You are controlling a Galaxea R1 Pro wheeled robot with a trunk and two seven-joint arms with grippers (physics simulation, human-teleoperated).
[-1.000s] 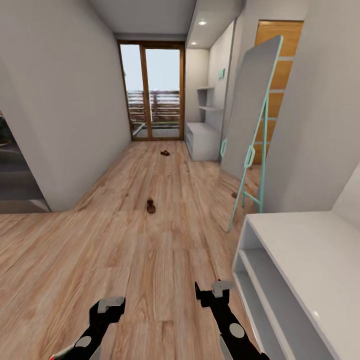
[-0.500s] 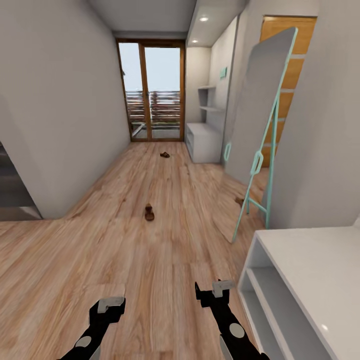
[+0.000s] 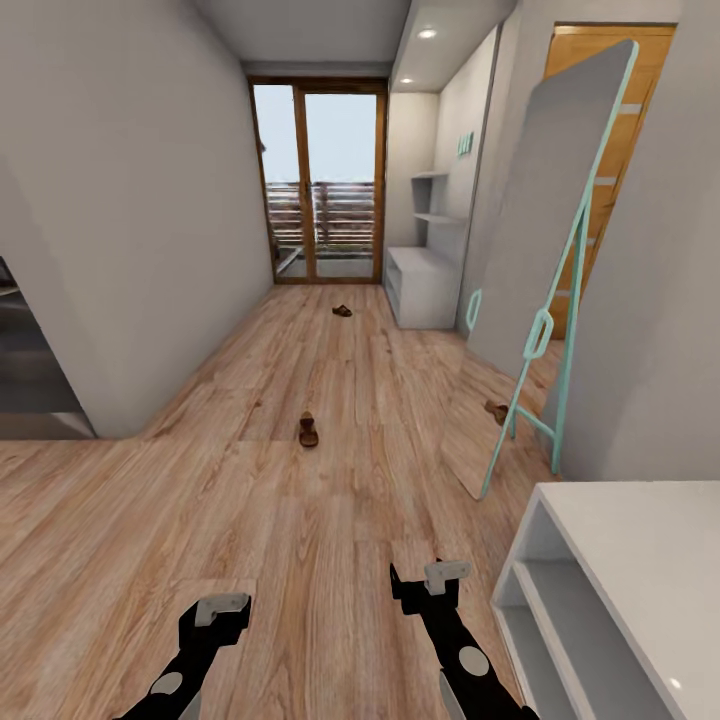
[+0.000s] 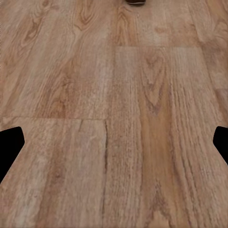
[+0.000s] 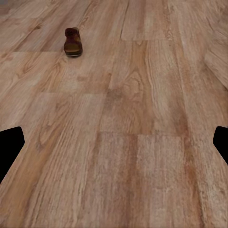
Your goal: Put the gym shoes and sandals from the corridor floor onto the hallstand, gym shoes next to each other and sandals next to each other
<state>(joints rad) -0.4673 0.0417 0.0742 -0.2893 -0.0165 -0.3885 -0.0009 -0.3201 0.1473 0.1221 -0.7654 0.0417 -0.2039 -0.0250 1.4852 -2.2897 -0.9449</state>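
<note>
One dark brown sandal (image 3: 308, 430) lies on the wood-plank corridor floor (image 3: 330, 520) ahead of me, also seen in the right wrist view (image 5: 72, 42) and at the edge of the left wrist view (image 4: 134, 1). The second sandal (image 3: 342, 311) lies farther on, near the glass door. The gym shoes are out of view. A low pale bench with floating shelves above it, the hallstand (image 3: 420, 285), stands at the far right. My left gripper (image 3: 215, 618) and right gripper (image 3: 425, 588) hang low over bare floor, both open and empty, well short of the near sandal.
A low white unit with open shelf rows (image 3: 620, 560) stands close at my right. A tall mirror on a teal frame (image 3: 560, 230) leans against the right wall, with a small brown shape (image 3: 497, 410) at its foot. A grey wall corner (image 3: 100, 300) juts in at left.
The whole picture has shifted: the camera has moved forward and turned slightly, so the near sandal, mirror and white unit sit differently in view. Both arms keep the same pose.
</note>
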